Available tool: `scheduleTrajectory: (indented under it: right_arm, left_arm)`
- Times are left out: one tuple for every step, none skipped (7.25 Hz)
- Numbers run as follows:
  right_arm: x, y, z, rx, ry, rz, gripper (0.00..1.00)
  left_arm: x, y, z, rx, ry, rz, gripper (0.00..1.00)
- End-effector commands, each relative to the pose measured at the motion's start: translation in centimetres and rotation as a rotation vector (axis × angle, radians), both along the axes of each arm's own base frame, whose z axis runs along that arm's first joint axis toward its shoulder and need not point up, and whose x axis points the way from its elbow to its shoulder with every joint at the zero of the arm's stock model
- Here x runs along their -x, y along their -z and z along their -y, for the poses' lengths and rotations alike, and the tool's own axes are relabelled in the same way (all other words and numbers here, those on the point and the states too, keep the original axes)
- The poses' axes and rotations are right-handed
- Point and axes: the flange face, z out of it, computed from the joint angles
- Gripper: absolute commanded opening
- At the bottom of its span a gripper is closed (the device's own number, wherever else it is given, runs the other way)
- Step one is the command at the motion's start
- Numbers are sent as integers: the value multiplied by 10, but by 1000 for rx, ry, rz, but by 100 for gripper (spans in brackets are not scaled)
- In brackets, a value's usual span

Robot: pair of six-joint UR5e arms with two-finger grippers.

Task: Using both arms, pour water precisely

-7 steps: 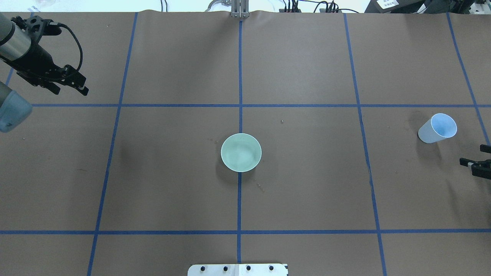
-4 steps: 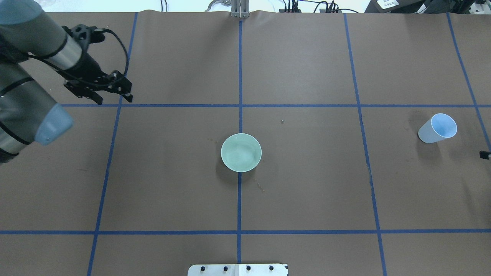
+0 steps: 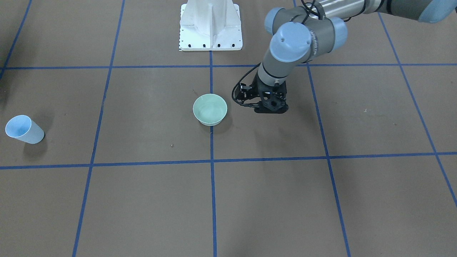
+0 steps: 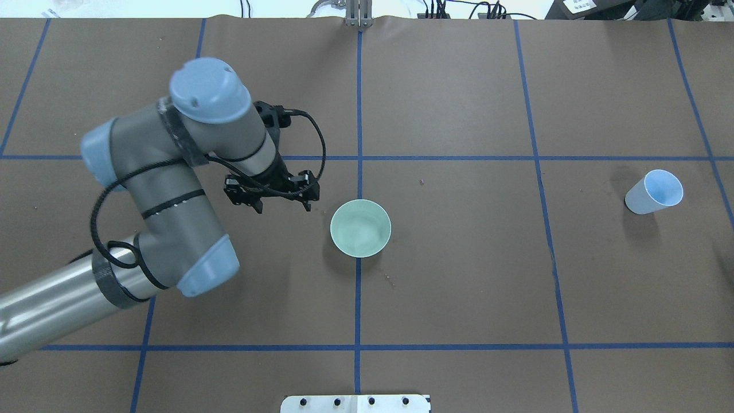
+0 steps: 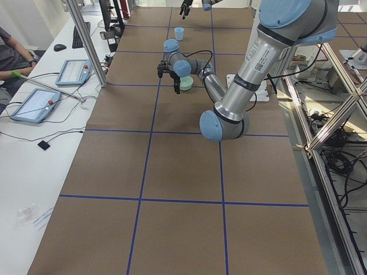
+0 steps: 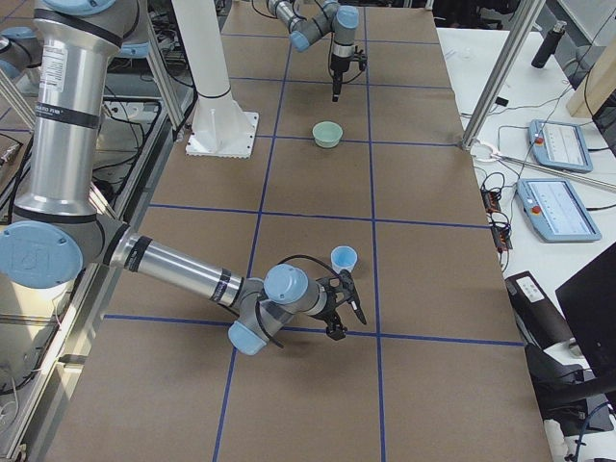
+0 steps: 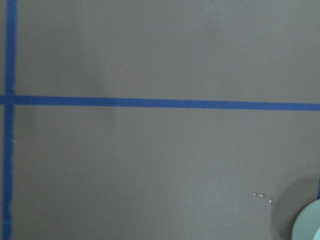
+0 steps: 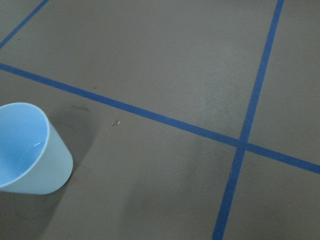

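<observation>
A pale green bowl [image 4: 360, 228] stands at the table's middle; it also shows in the front view [image 3: 210, 109]. No water shows inside it. A light-blue cup [image 4: 655, 192] stands upright at the far right, and a thin glint shows inside it in the right wrist view [image 8: 27, 150]. My left gripper [image 4: 284, 205] hangs open and empty just left of the bowl. My right gripper [image 6: 348, 313] shows only in the side views, beside the cup; it is open.
Blue tape lines [image 4: 359, 158] grid the brown table cover. The white pedestal [image 3: 210, 25] stands at the robot's edge of the table. The left arm's elbow [image 4: 172, 218] reaches over the table's left half. Operators' pendants [image 6: 553, 173] lie beyond the far edge.
My left arm has swung in from the far left edge to just beside the bowl. My right gripper has drawn back out of the overhead view at the right edge.
</observation>
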Motion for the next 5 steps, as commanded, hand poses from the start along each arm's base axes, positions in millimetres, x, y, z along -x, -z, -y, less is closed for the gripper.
scheduleTrajectory:
  right_arm:
    - [-12, 11, 36, 73, 70, 12, 99]
    - [-20, 19, 52, 74, 109, -31, 99]
    - [-30, 36, 67, 82, 148, -70, 99]
    - [-40, 56, 77, 93, 172, -95, 99]
    - [-46, 75, 84, 99, 181, -104, 99]
  left_arm:
    - [-59, 24, -30, -32, -35, 53, 95]
    - [-77, 28, -23, -23, -40, 68, 95]
    - [-84, 27, -19, -31, -40, 55, 95]
    - [-89, 21, -16, -29, -40, 57, 93]
    - [-92, 18, -15, -24, -37, 62, 89]
